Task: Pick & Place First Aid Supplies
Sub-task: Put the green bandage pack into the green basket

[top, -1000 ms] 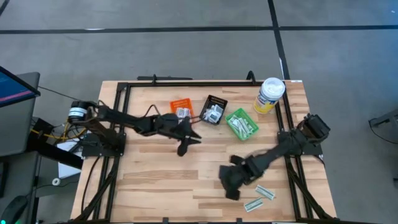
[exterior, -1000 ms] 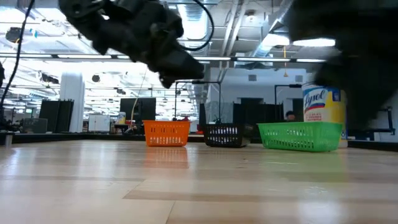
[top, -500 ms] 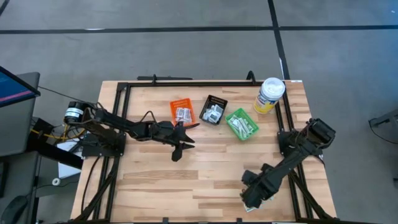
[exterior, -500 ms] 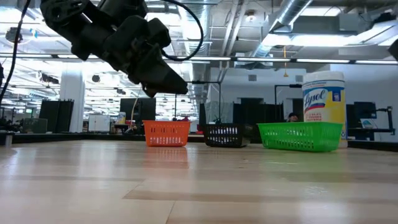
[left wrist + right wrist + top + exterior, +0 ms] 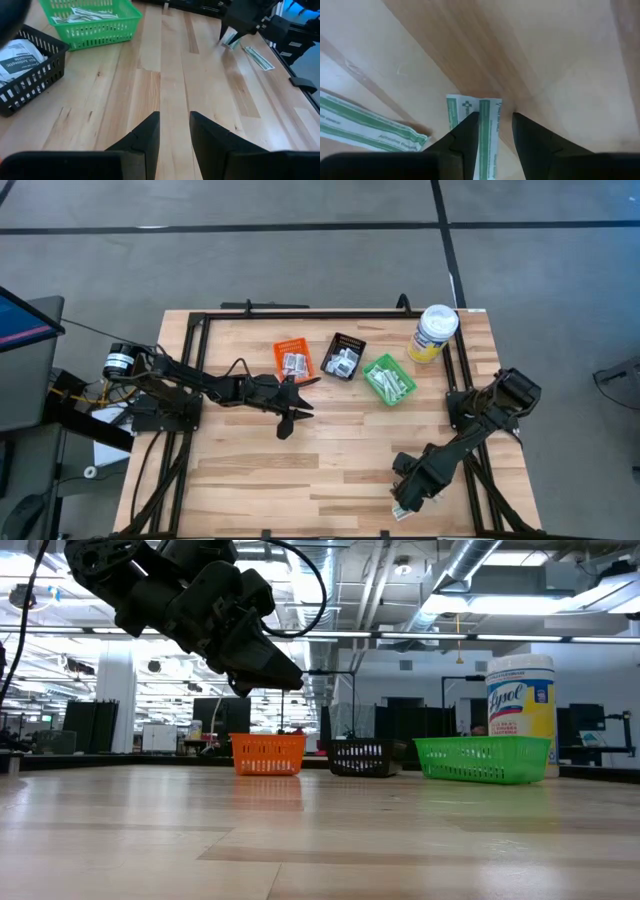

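The right gripper (image 5: 405, 506) was positioned low at the near right corner of the table (image 5: 330, 460), directly over a pale-green strip packet (image 5: 479, 131). The main risk was judged to be a missed or partial pinch: the strip lay flat on the wood, so the tips could slide over the paper, or scrape the table if driven lower. A second strip (image 5: 367, 125) lay just beside the first, and could be nudged or caught along with it. The right fingers (image 5: 465, 134) were seen slightly apart, straddling the strip's end, with nothing clamped; contact with the paper could not be confirmed.

Farther in, the left gripper (image 5: 286, 420) was held above mid-table, near the bins, waiting. Its fingers (image 5: 145, 137) were a little apart and empty, bare wood showing in the gap.

At the far side, the orange bin (image 5: 291, 358), black bin (image 5: 345, 356) and green bin (image 5: 389, 379) were seen already holding packets. The yellow canister (image 5: 433, 332) stood beyond the green bin.
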You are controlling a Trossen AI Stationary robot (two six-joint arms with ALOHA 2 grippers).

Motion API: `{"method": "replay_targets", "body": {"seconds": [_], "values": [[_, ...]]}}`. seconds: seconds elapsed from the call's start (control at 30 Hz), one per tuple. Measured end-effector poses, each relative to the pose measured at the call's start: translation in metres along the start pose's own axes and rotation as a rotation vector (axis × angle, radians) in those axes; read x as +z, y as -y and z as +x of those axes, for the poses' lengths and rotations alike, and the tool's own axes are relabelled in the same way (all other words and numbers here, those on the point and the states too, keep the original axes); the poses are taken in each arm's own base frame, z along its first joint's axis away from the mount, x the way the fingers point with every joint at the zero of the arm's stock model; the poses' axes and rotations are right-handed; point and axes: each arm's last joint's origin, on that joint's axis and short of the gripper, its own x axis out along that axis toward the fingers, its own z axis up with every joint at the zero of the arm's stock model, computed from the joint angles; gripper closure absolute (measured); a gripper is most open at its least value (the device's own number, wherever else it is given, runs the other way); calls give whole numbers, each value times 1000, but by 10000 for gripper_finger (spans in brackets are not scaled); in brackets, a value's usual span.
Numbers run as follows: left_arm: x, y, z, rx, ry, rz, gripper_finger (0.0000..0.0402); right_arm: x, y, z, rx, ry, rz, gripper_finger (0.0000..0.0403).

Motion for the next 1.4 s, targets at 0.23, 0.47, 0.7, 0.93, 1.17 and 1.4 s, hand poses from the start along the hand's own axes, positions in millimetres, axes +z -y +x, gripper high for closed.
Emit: {"method": "replay_targets", "body": {"seconds": [0.23,0.47,0.7,0.93,1.17,1.4], "values": [[0,0,0,-1,5,0,295,6,1,0,4,11,-12,308],[0,0,0,-1,6,0,296,7,0,1,14,29,-14,395],[0,0,0,-1,6,0,296,8,-2,-1,18,37,-13,395],[0,0,0,-1,6,-2,296,20,-13,-21,6,192,-44,398],[1,0,0,-2,12,-3,296,56,-4,-35,-113,518,-49,399],[1,0,0,-2,14,-3,296,96,26,-50,-323,529,-66,401]]}}
